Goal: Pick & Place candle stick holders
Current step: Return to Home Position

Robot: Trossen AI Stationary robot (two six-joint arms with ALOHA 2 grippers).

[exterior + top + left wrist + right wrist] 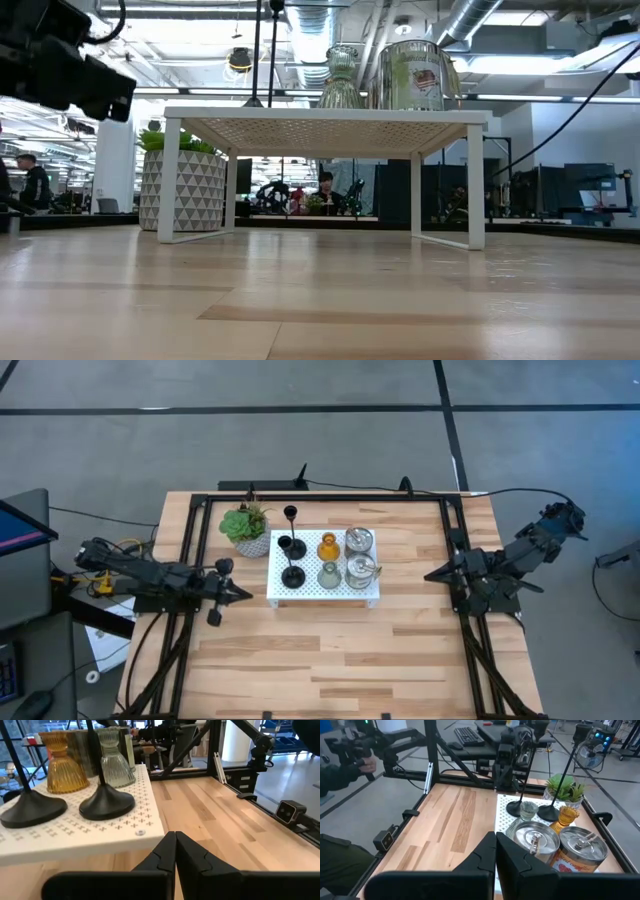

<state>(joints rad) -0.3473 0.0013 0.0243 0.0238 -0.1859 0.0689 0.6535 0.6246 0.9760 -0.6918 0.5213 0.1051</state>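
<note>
All the candle stick holders stand on the white perforated platform (322,592): two black thin-stemmed ones (291,574) on its left part, an amber glass one (329,546), a pale green one (329,574) and two silvery cups (360,556) on its right part. My left gripper (245,594) is shut and empty, just left of the platform's near-left corner; in its wrist view (175,845) a black base (106,802) stands close ahead. My right gripper (430,575) is shut and empty, to the right of the platform; it also shows in its wrist view (496,845).
A green potted plant (246,528) stands by the platform's far-left corner. A black metal frame (325,498) runs along the table's far, left and right sides. Bare wood (330,650) lies between the platform and the near edge. A person's arm (340,775) shows beyond the table.
</note>
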